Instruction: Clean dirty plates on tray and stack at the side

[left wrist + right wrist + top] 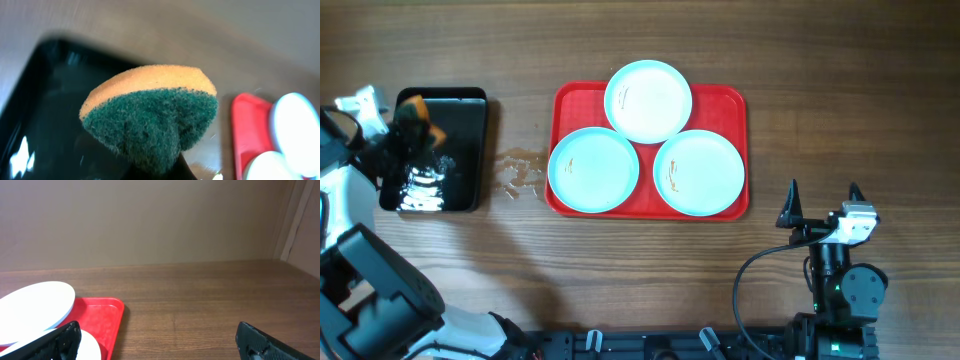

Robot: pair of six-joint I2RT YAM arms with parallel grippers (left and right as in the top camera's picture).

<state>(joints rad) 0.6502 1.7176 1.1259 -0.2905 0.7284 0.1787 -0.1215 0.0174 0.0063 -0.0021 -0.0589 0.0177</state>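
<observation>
While the left gripper [412, 130] grips a sponge [150, 117] over the black tray [467, 120] at far left, the plates [594, 169] lie smeared on the red tray [725, 100], upper centre; the right gripper [822, 190] gapes, empty. Next, probably: sponge to plate.

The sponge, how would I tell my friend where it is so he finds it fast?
Find the big red tray in the middle, then look left to the smaller black tray. The left gripper holds the sponge over it: orange on one side, fuzzy dark green on the other, unlike anything nearby.
</observation>
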